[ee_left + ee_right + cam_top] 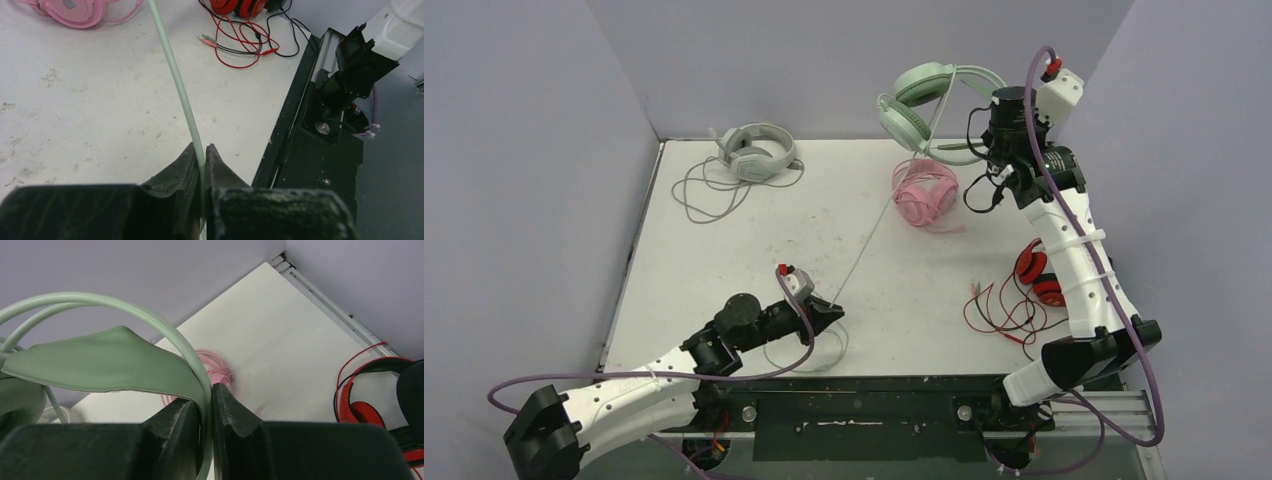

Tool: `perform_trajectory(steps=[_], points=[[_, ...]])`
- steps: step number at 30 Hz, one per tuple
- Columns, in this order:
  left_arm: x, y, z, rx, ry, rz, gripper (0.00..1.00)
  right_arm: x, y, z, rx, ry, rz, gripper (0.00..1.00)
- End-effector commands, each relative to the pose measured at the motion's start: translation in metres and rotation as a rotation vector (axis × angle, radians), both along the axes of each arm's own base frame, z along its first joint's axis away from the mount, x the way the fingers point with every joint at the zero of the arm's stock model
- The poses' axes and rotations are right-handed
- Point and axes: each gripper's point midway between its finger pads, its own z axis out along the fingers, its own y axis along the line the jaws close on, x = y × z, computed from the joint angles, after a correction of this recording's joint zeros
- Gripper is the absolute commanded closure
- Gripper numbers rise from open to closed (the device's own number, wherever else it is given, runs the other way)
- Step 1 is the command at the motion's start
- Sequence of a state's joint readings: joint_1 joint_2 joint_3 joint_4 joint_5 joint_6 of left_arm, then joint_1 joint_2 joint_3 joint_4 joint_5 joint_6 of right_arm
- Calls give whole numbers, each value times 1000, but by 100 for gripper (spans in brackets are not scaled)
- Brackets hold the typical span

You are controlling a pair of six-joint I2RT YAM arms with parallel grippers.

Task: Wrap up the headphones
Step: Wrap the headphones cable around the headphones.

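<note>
The mint green headphones (921,102) hang in the air at the back right, held by the headband (150,320) in my right gripper (984,150), which is shut on it (207,395). Their thin green cable (879,225) runs taut down to my left gripper (832,305), shut on the cable (202,152) near the front of the table. The pink headphones (924,193) lie on the table under the green ones, with their cable coiled on them. The pale grey-white headphones (754,153) rest at the back left with a loose cable (709,190).
Red headphones (1036,273) with red and black wires (999,310) lie at the right beside my right arm. A black rail (305,115) runs along the table's front edge. Purple walls close in the back and sides.
</note>
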State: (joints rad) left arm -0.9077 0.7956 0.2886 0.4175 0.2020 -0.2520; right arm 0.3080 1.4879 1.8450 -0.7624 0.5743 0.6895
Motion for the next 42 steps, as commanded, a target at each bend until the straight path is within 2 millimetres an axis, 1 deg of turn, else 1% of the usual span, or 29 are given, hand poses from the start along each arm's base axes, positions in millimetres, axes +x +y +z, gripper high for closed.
perform_trajectory(steps=[1, 5, 8, 10, 12, 13, 14, 15, 17, 18, 19, 21, 22, 25, 27, 30, 32, 34, 36, 37, 40, 42], points=[[-13, -2, 22, 16, 16, -43, 100, 20, -20, 19, 63, -153, -121, 100], [-27, -11, 32, 19, 34, -119, 100, 27, -28, -9, 66, -102, -164, 100], [-37, -21, 35, 41, 44, -173, 100, 31, -31, -24, 75, -77, -197, 100], [-43, -27, 40, 54, 34, -201, 100, 32, -33, -34, 61, -57, -209, 100], [-44, -28, 46, 90, 9, -195, 100, 33, -31, -47, 29, -26, -205, 100], [-42, -27, 50, 108, -9, -183, 100, 32, -30, -53, 5, -8, -204, 100], [-39, -26, 58, 118, -34, -170, 100, 31, -28, -60, -21, 15, -200, 100], [-37, -23, 60, 154, -42, -160, 100, 29, -25, -69, -51, 41, -200, 100], [-28, -17, 76, 202, -90, -121, 100, 24, -17, -83, -119, 88, -193, 100], [-22, -15, 93, 215, -129, -99, 100, 20, -8, -89, -158, 106, -183, 100], [-16, -11, 103, 246, -164, -79, 100, 16, -3, -95, -188, 120, -184, 100], [-5, -7, 121, 309, -226, -46, 100, 10, 4, -108, -232, 153, -167, 100], [-2, -5, 132, 326, -250, -38, 100, 6, 7, -118, -257, 179, -152, 100], [14, 4, 163, 378, -331, 33, 100, -5, 16, -136, -335, 235, -109, 100], [25, 9, 183, 390, -388, 87, 100, -14, 26, -142, -391, 263, -59, 100], [39, 13, 208, 394, -474, 150, 100, -30, 47, -146, -480, 280, 30, 100], [52, 15, 214, 412, -518, 184, 100, -42, 63, -144, -532, 285, 97, 100], [74, 20, 210, 457, -528, 234, 100, -54, 77, -143, -577, 295, 172, 100], [97, 27, 201, 473, -499, 257, 100, -66, 94, -146, -639, 316, 288, 100], [103, 24, 198, 451, -483, 226, 100, -72, 101, -150, -664, 330, 352, 100], [128, 33, 194, 394, -455, 232, 100, -88, 113, -164, -696, 385, 498, 100], [145, 45, 192, 379, -447, 267, 100, -99, 115, -171, -695, 423, 563, 100]])
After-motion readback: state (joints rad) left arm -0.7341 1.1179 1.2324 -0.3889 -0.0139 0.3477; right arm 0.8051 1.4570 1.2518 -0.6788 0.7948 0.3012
